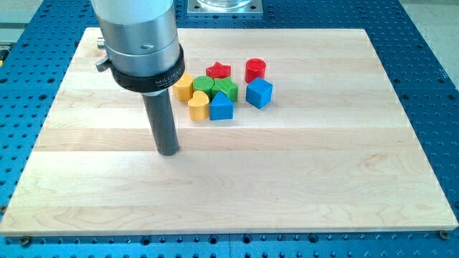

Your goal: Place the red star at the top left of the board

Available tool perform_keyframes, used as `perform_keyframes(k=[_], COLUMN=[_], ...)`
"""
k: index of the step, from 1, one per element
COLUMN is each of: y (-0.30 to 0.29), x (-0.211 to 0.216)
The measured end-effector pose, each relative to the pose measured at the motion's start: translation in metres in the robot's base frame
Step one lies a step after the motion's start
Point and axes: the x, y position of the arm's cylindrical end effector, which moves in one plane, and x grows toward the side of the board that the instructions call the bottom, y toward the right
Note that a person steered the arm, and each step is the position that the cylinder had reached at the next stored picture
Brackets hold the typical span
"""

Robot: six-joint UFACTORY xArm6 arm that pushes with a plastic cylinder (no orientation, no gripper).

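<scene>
Near: my tip (168,153) on bare worktop (323,179), view's lower left of the cluster, touching no block. No fingers, only a plain rod, so nothing apart, together or clamped.

Mid: yellow block (199,105), blue block (221,107), green blocks (226,89).

Far: red star (218,70) at the cluster's back edge, against the greens, red cylinder (255,69) just beside.

Risk: straight push from here likely to shove yellows and greens, scattering the star.

Hidden: second yellow's (184,87) edge behind the arm housing.
</scene>
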Motion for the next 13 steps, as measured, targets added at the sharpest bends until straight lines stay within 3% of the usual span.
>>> perform_keyframes(k=[1,3,4,5,6,8,9,11,12,13], y=[-0.001,0.164,0.202,0.168,0.077,-0.003,-0.034,-0.05,-0.013,0.014], x=[-0.011,-0.034,-0.12,-0.14,-0.152,-0.143,-0.165,-0.182,-0.153,-0.177])
